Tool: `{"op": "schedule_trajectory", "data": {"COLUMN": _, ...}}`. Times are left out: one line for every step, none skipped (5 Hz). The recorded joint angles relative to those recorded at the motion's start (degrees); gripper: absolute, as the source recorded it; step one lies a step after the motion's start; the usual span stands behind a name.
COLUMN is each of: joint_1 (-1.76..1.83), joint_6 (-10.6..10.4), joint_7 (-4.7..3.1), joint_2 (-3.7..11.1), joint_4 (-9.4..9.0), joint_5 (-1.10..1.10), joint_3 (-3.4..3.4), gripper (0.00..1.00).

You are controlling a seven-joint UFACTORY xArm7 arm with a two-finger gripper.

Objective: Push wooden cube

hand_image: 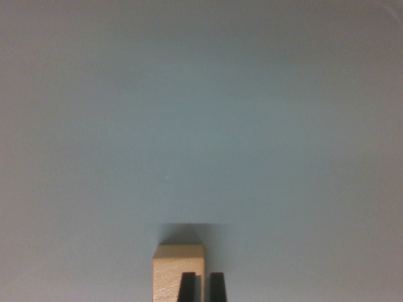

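Wrist view: the wooden cube (pixel 171 272) was seen on the pale grey surface (pixel 201 126), partly covered by the nearly closed, empty gripper (pixel 202 288).

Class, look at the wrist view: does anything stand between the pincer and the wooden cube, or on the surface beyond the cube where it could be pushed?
Nothing visible does. The pincer sits right at the wooden cube, its two dark fingertips overlapping the cube's right part in the wrist view. Beyond the cube, the grey surface shows no objects.
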Motion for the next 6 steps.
{"op": "schedule_trajectory", "data": {"joint_1": 0.00, "joint_6": 0.0, "joint_7": 0.00, "joint_2": 0.00, "joint_4": 0.00, "joint_5": 0.00, "joint_3": 0.00, "gripper": 0.00}}
{"op": "schedule_trajectory", "data": {"joint_1": 0.09, "joint_6": -2.4, "joint_7": 0.35, "joint_2": -0.01, "joint_4": -2.68, "joint_5": -0.23, "joint_3": 0.19, "gripper": 0.00}}
{"op": "schedule_trajectory", "data": {"joint_1": 0.09, "joint_6": -2.4, "joint_7": 0.35, "joint_2": -0.01, "joint_4": -2.68, "joint_5": -0.23, "joint_3": 0.19, "gripper": 0.00}}
{"op": "schedule_trajectory", "data": {"joint_1": 0.17, "joint_6": -4.9, "joint_7": 0.70, "joint_2": -0.01, "joint_4": -5.45, "joint_5": -0.47, "joint_3": 0.39, "gripper": 0.00}}
{"op": "schedule_trajectory", "data": {"joint_1": 0.17, "joint_6": -4.9, "joint_7": 0.70, "joint_2": -0.01, "joint_4": -5.45, "joint_5": -0.47, "joint_3": 0.39, "gripper": 0.00}}
{"op": "schedule_trajectory", "data": {"joint_1": 0.26, "joint_6": -7.3, "joint_7": 1.06, "joint_2": -0.02, "joint_4": -8.18, "joint_5": -0.70, "joint_3": 0.59, "gripper": 0.00}}
